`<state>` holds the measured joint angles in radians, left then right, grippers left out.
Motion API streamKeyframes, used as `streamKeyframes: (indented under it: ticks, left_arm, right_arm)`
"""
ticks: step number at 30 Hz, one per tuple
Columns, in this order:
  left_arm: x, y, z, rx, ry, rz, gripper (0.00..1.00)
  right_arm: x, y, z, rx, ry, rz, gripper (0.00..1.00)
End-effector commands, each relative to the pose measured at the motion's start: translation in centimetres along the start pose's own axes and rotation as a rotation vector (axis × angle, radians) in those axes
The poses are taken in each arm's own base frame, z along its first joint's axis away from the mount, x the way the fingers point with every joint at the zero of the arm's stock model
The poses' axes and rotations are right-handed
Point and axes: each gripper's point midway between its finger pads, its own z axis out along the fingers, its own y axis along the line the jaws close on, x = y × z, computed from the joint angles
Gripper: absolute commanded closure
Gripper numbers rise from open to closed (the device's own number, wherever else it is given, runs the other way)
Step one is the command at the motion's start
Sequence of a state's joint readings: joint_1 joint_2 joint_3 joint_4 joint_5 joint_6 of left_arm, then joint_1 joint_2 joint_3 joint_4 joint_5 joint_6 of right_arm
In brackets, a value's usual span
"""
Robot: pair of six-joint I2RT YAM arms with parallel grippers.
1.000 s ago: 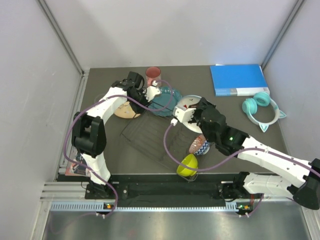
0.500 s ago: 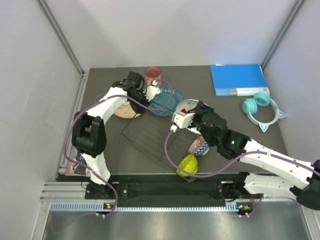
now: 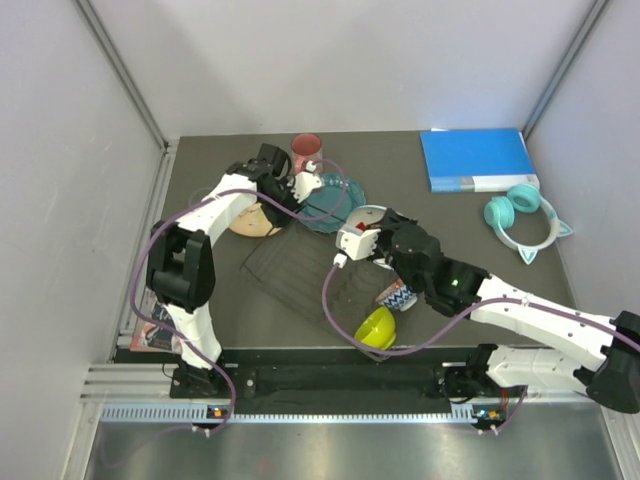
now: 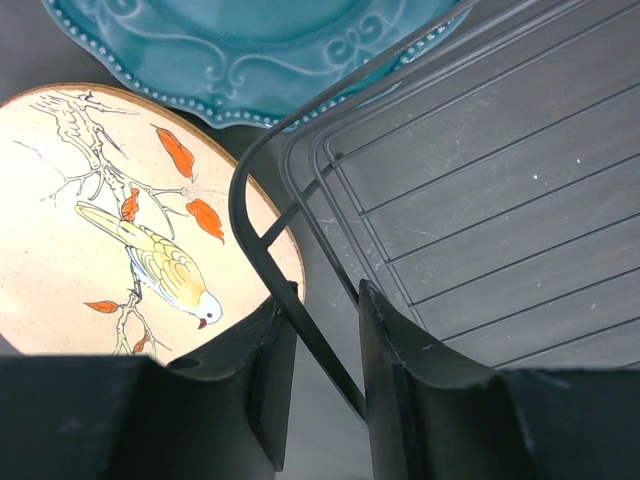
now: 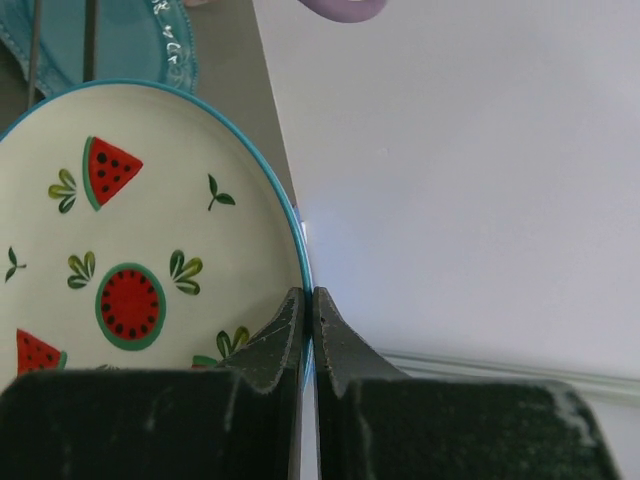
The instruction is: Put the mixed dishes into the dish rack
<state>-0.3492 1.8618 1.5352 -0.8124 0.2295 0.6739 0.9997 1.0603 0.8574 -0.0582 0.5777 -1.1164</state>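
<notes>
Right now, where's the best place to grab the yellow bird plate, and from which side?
Probably by its rim on the far-left edge. The cream-yellow floral plate lies flat, so only the thin lip gives fingers something to pinch. The dish rack wire overlaps its right edge, and the teal scalloped plate lies close along another side, so the side away from both looks freest.

No legible text, labels, brands or numbers appear in any view. The plates carry only pictures, and no sign is visible.
</notes>
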Motion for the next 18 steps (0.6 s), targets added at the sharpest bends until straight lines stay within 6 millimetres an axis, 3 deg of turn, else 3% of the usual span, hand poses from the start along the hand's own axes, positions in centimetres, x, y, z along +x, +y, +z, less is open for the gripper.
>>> streamKeyframes:
  ticks: [1,11,18]
  left_arm:
    - [-0.4,0.2,0.2,0.001,0.013,-0.004,0.63]
    - [-2.2,0.6,-1.4,0.017,-0.052,-0.055,0.6]
    - [-2.8,1.2,-2.2,0.009,-0.078,-0.086,0.58]
  right_arm:
    - [-1.0,0.1,0.4,-0.001,-0.025,0.054,1.0]
    - [-0.8,1.7,0.7,-0.062,-0.008,0.045,1.0]
    - [-0.1,5.2,1.1,-0.148,0.005,0.056,1.0]
